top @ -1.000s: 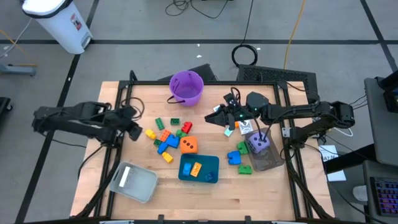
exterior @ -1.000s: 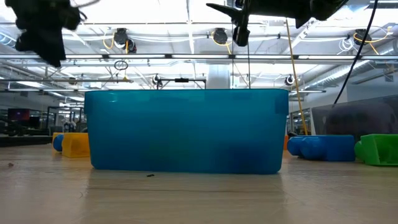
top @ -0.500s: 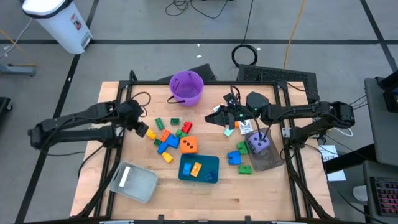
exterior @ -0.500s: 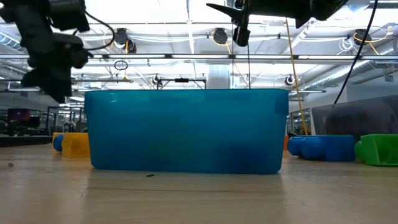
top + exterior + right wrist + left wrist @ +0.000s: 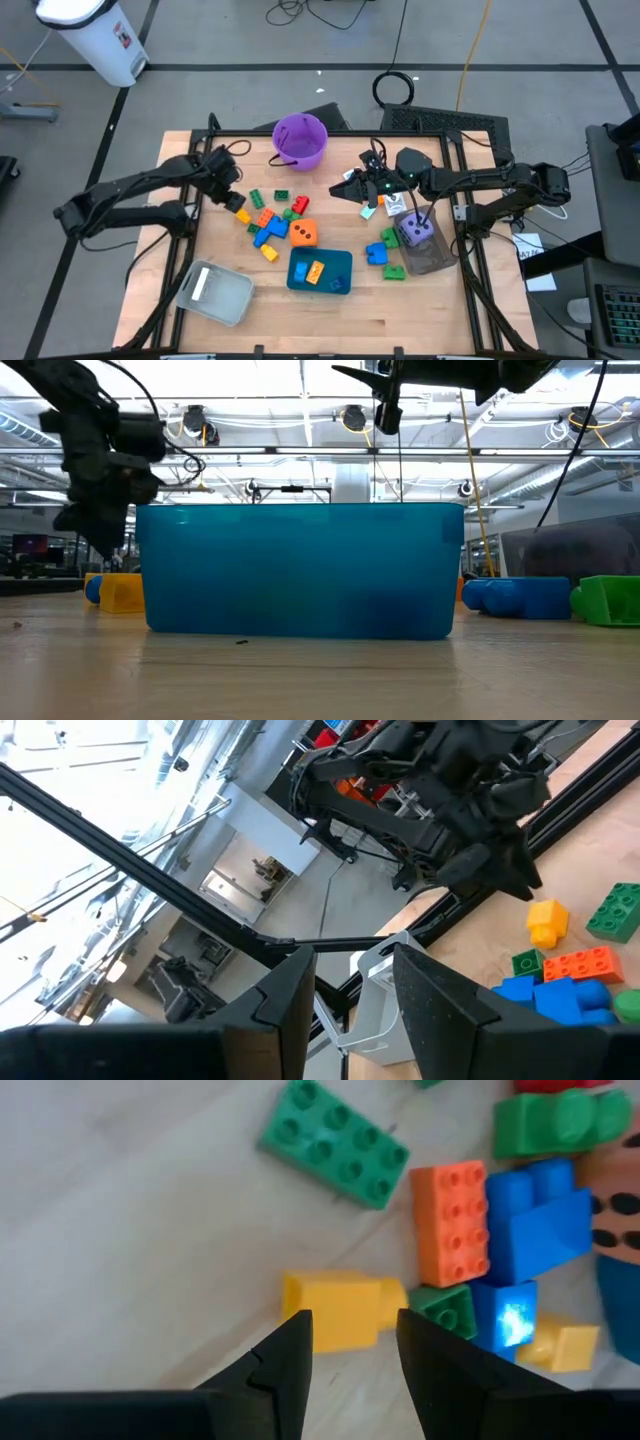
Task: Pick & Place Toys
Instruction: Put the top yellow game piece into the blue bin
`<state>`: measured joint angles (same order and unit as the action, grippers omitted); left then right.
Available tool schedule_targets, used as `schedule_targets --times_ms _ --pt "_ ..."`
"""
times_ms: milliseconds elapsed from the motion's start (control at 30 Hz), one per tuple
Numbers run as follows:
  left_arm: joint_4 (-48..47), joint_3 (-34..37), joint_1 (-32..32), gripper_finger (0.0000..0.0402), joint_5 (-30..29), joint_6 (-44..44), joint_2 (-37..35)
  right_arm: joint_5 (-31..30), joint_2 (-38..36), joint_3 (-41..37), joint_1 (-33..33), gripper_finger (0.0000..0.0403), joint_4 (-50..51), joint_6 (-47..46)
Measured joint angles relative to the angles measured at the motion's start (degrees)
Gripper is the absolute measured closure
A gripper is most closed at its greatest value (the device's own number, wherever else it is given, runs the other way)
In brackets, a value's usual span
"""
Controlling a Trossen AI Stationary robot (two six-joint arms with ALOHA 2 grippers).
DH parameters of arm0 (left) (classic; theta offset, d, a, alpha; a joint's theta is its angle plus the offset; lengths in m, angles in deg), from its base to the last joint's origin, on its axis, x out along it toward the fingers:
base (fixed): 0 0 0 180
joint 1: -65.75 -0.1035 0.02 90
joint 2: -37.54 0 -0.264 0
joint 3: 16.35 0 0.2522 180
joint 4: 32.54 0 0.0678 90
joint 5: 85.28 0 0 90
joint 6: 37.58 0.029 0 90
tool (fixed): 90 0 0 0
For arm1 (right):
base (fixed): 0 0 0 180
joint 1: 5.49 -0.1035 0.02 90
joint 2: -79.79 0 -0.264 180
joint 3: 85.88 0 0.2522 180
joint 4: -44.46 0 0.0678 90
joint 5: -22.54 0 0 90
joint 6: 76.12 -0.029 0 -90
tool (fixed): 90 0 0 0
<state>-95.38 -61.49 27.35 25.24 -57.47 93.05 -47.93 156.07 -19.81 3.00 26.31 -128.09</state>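
Loose toys lie mid-table: a yellow brick (image 5: 340, 1310) (image 5: 240, 213), a green brick (image 5: 335, 1142), an orange brick (image 5: 450, 1220), blue bricks (image 5: 535, 1225) and an orange die (image 5: 304, 233). My left gripper (image 5: 352, 1350) (image 5: 232, 200) hangs open just above the yellow brick, slanting down, and the brick shows in the gap between its fingers. A purple die (image 5: 415, 232) sits in the clear tray (image 5: 432, 260). My right gripper (image 5: 342, 189) (image 5: 352, 990) is open and held level, high over the table's right half, with nothing between its fingers.
A teal tray (image 5: 340, 262) holding a few bricks stands near the front centre. There is a grey tray (image 5: 215, 293) at the front left and a purple bucket (image 5: 300, 140) at the far edge. Blue and green bricks (image 5: 377, 252) lie beside the clear tray.
My left gripper has swung from the table's left side toward the toy pile and come down, turning as it went. It now hangs over the yellow brick. Its finger gap looks unchanged. My right arm has kept still, and no toy has moved.
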Motion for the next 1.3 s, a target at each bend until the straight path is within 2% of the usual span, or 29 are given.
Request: schedule_targets --times_ms 233,667,867,1167,1300 --pt "0.26 0.0 -1.63 0.0249 1.15 1.62 7.48 0.0 0.02 0.0 0.0 0.0273 0.01 0.19" --pt "2.37 -0.13 -1.72 0.0249 2.61 1.52 14.23 0.03 0.02 -0.03 0.0 0.0273 0.04 1.89" --pt "4.85 -0.04 -1.7 0.025 8.11 1.69 15.79 0.07 0.04 -0.09 0.0 0.0273 0.67 2.13" --pt "3.99 -0.04 -0.71 0.0251 10.54 2.0 15.75 0.22 0.04 -0.09 0.02 0.0273 0.82 3.35" --pt "3.96 -0.04 0.25 0.0277 11.37 1.75 15.75 0.24 0.04 -0.09 0.02 0.0273 0.89 3.31"
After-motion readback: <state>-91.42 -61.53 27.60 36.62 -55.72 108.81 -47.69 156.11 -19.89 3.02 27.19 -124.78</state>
